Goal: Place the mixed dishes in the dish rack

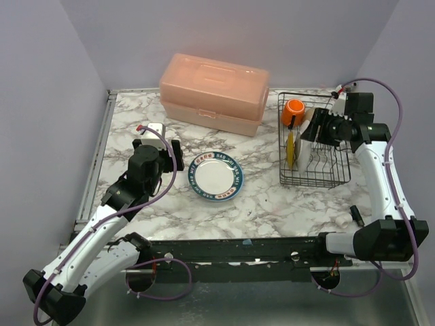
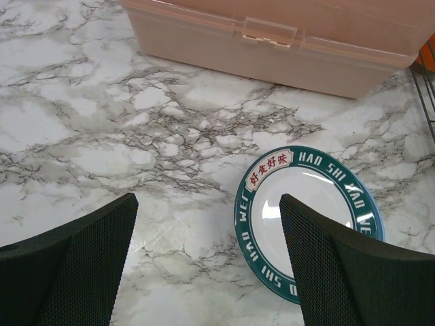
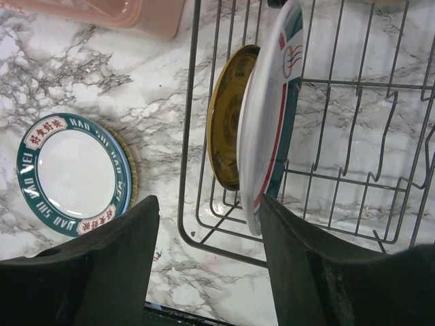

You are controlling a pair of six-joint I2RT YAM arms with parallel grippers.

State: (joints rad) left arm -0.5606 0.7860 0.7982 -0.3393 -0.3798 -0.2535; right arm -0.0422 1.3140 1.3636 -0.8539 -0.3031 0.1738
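White marble-veined worktop (image 1: 272, 210), glossy; plain lilac walls around. Translucent pink plastic box (image 1: 214, 92), latched lid, well ahead of left jaws. Left jaws wide, holding nothing; round teal-rimmed plate (image 2: 306, 217) flat just ahead, toward right-hand finger. Right jaws apart, gripping nothing, above black wire dish rack (image 1: 326, 178). White red-striped plate (image 3: 268, 115) on edge ahead of gap; yellow plate (image 3: 226, 122) left of it. Glossy orange mug (image 1: 294, 109) beyond.
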